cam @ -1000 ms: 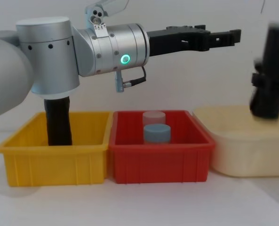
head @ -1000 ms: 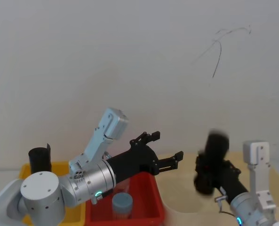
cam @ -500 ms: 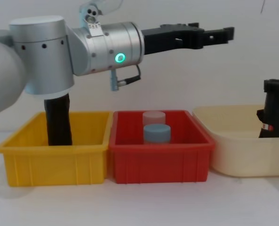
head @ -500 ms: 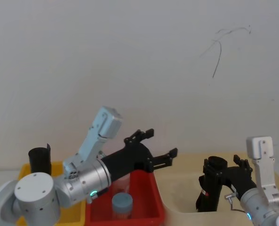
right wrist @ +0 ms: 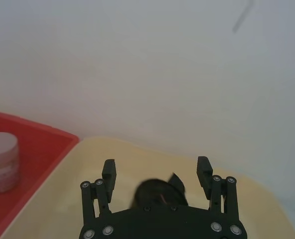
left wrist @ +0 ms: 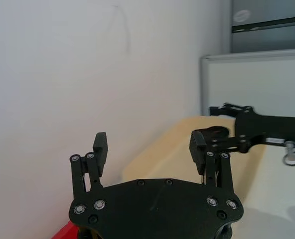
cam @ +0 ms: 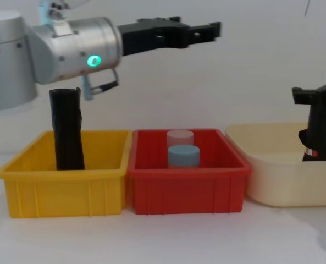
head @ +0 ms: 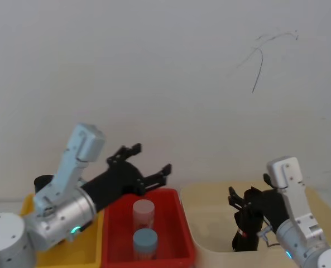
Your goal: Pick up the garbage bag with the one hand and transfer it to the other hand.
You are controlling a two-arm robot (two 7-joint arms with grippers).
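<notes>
Garbage bag (cam: 320,135) stands upright in the cream bin (cam: 272,176), on our right side, with its red-and-white label low on the roll. Nothing holds it.

Right tool (right wrist: 156,167) sits right over the bag's top, fingers apart and bracketing it. We can't tell if either finger touches the plastic.

Left tool (head: 150,158) is also spread wide with nothing in it, up in the air over the red bin (cam: 184,192) and well apart from the bag.

The slimmer unlabelled roll (cam: 67,129) stands in the yellow bin (cam: 64,192); not our target.

Progress, as we read it: no grasp is on and no handover is underway. Going by how things lie, the right tool has set the bag down and let go, and what's left is to draw the arms away.
</notes>
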